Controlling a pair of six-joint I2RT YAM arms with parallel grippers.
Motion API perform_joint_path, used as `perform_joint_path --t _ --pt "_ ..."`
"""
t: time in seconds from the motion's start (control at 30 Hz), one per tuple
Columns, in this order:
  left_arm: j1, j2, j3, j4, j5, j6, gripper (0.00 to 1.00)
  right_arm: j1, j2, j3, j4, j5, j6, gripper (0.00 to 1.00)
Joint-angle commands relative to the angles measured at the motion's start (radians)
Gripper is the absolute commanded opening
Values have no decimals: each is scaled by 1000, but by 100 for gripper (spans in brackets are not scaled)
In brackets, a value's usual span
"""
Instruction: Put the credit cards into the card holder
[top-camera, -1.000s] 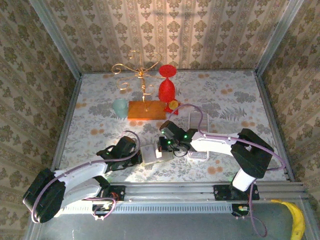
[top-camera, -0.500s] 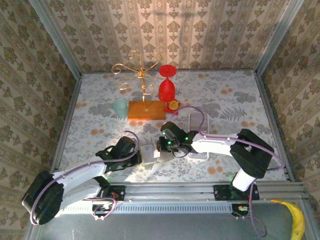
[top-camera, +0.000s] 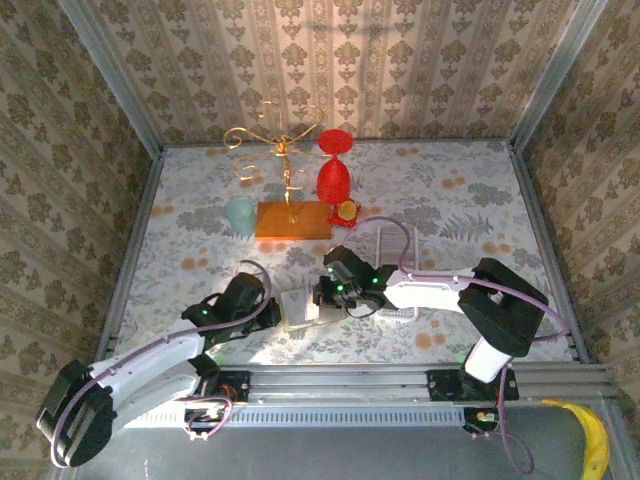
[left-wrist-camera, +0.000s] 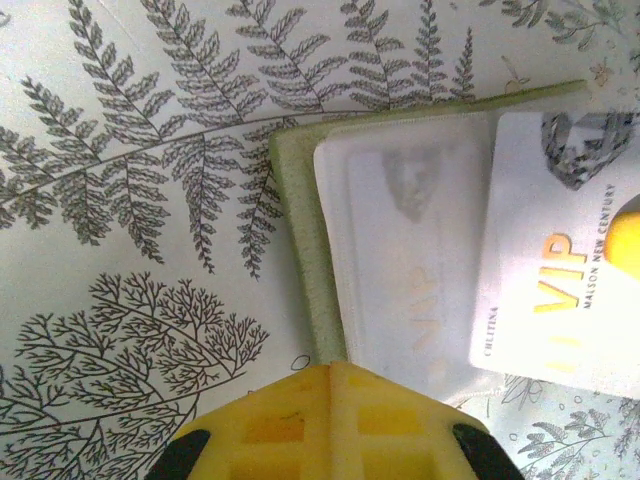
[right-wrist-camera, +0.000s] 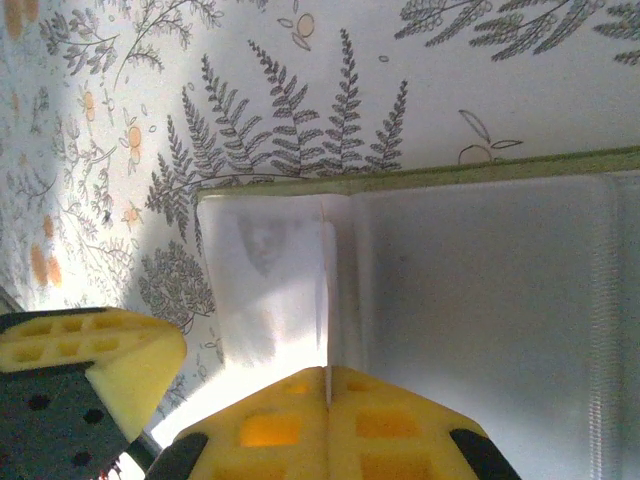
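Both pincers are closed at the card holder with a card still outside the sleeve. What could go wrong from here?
1. The VIP card in the right pincer is still outside the clear sleeve; if pushed at a slant, it may jam or buckle.
2. The left pincer seems to pinch just the edge of the card holder, so the holder could slide or twist when the right pincer, shut on the card, pushes.

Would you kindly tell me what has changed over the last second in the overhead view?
The left arm swung its rear link down toward the near edge, while the left gripper kept to the card holder's left edge. The right gripper turned slightly in place over the holder. Both grippers stayed closed, and the holder barely shifted.
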Motion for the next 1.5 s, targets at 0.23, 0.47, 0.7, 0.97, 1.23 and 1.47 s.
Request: perform_joint_path --t 0.23,0.47,0.7,0.97,1.23,1.47 --pt "7 97 6 94 16 -26 0 2 4 -11 28 -78 38 0" --pt "6 155 3 119 13 -24 0 1 14 -3 -10 -91 30 0" --pt "5 168 -10 127 13 -26 0 -2 58 8 39 -123 34 0" --pt "5 167 -31 123 3 -29 0 -3 92 32 65 -147 23 0" --pt "5 165 -38 122 1 -28 0 -15 90 76 -96 -94 -82 25" --pt "4 167 -37 128 9 -27 0 -15 108 126 -205 -71 -156 37"
